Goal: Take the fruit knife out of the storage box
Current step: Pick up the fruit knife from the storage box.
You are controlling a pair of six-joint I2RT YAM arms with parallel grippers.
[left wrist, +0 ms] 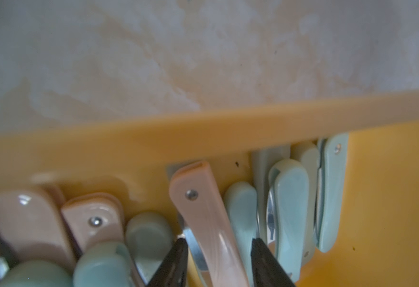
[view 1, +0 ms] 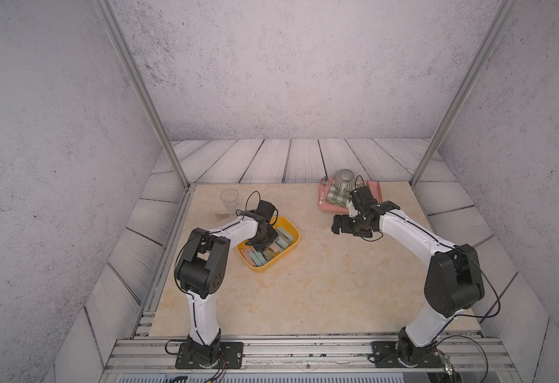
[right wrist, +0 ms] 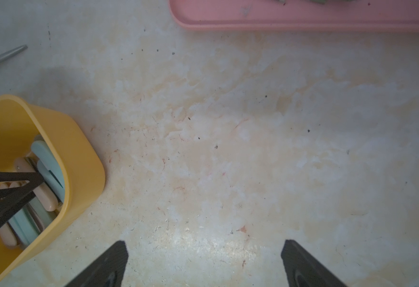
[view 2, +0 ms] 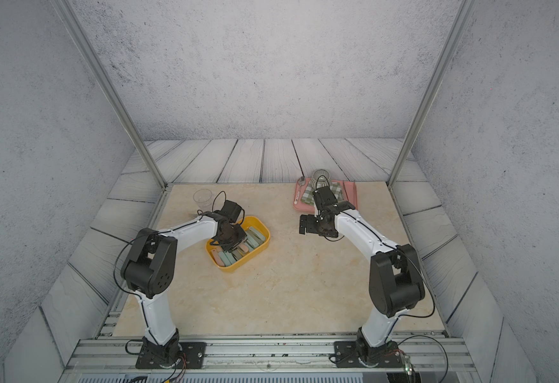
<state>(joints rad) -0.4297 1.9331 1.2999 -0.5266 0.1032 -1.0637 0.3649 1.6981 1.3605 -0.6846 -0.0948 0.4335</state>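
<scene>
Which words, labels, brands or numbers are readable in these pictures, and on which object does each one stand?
No text is readable in any view.
Spoon handle on the pink tray: dark marks, too small to read.
Fruit knives and storage box: no print visible.

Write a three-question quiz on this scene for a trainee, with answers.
1. True or false: the right gripper is shut.
2. Inside the storage box, the left gripper straddles a fruit knife whose handle is: A pink, B blue-green, C black.
3. Fill in: the checked cloth lies on the ___ tray.
Key: 1 false, it is open; 2 A; 3 pink.
</scene>
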